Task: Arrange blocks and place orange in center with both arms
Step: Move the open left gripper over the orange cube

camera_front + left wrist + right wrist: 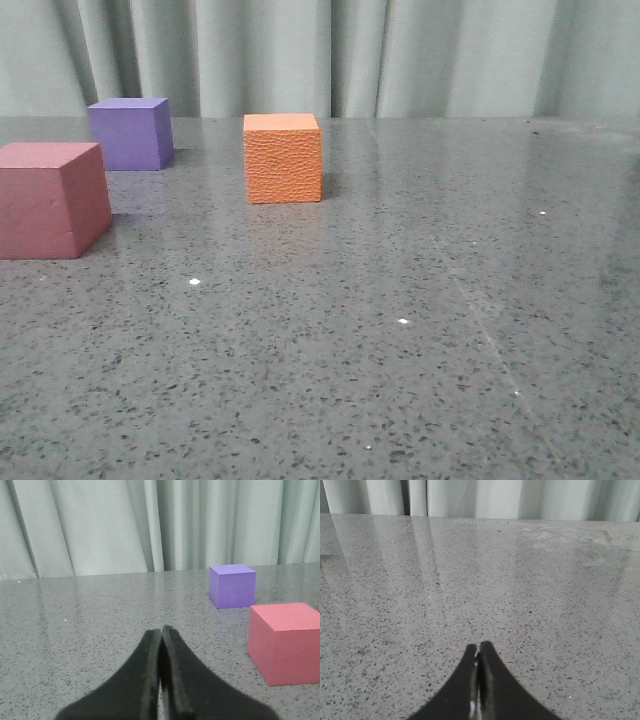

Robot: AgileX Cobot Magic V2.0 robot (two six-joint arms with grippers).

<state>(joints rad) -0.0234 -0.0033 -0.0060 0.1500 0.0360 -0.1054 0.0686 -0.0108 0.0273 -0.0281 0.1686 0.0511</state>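
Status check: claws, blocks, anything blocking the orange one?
Left claw and right claw shut, empty. Orange block standing alone, purple block and pink-red block to its left. Nothing in the way.

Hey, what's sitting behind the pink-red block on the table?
Behind the pink-red block stands the purple block, apart from it, with grey curtain beyond. Any table surface directly behind the pink-red block is hidden by it.

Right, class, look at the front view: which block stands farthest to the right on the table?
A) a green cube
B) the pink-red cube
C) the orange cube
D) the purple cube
C: the orange cube stands right of both the purple cube and the pink-red cube, which sit near the left edge of the view.
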